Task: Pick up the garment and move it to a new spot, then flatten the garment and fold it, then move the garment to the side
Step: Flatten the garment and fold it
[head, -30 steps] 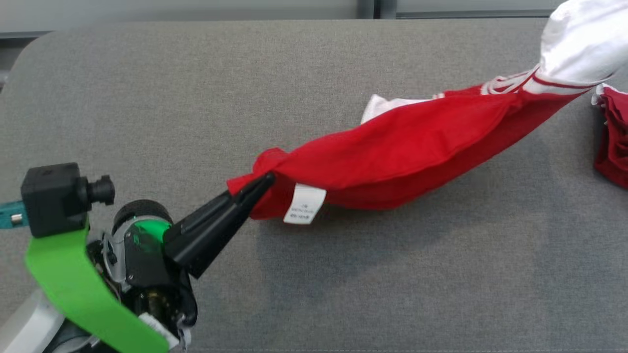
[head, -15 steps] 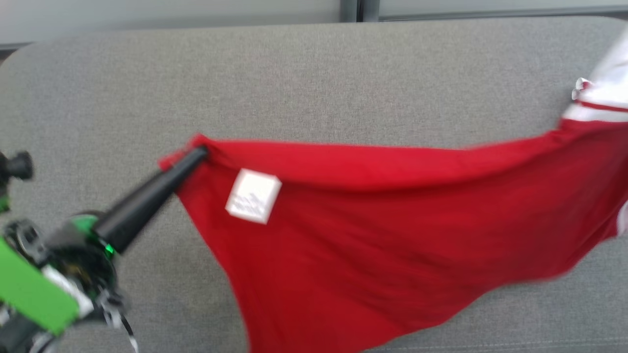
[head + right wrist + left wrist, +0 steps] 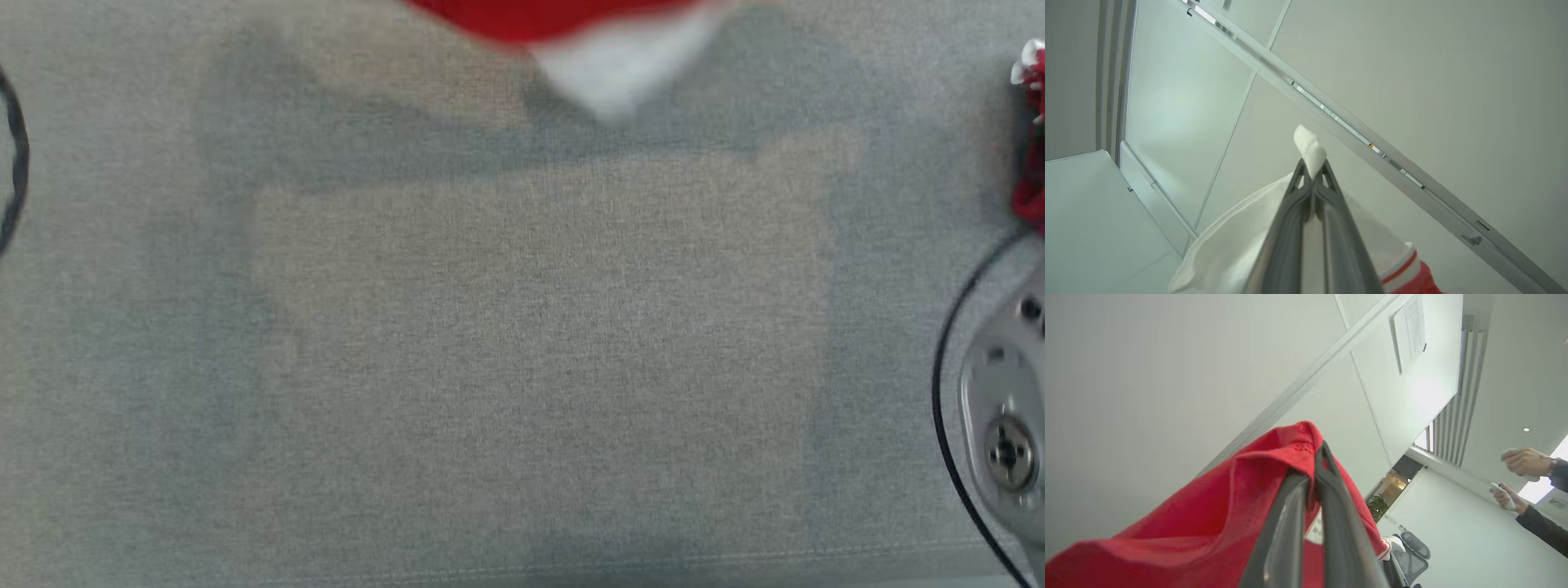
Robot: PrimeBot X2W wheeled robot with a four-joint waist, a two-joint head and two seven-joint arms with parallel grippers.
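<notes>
Now, our left gripper [image 3: 1312, 465]: clamped tight on a red fold of the garment [image 3: 1208, 522], with our fingers pointing up toward the wall and ceiling.
Right gripper [image 3: 1313, 167]: pressed together on a white part of the garment [image 3: 1229, 245]; a small roll of white cloth pokes out past the tips.
Garment: held up in the air between our two grippers. The red body hangs from the left one, and the white part with a red-striped cuff [image 3: 1404, 265] hangs from the right. Looking down from the head, we see a blurred red and white piece of it at the far edge, above the cushion [image 3: 522, 367].
Tag [image 3: 1315, 533]: white, just beside our left fingers; we cannot read the print.
Cushion: grey fabric, with a broad soft shadow around its middle.
Second cloth [image 3: 1030, 163]: dark red with white trim, at the far right edge, well apart from the garment.
Hands [image 3: 1525, 461]: a person's two hands, off to the right in our left wrist view, each holding a pale device.
Chair [image 3: 1414, 549]: dark, in the room behind the garment.
</notes>
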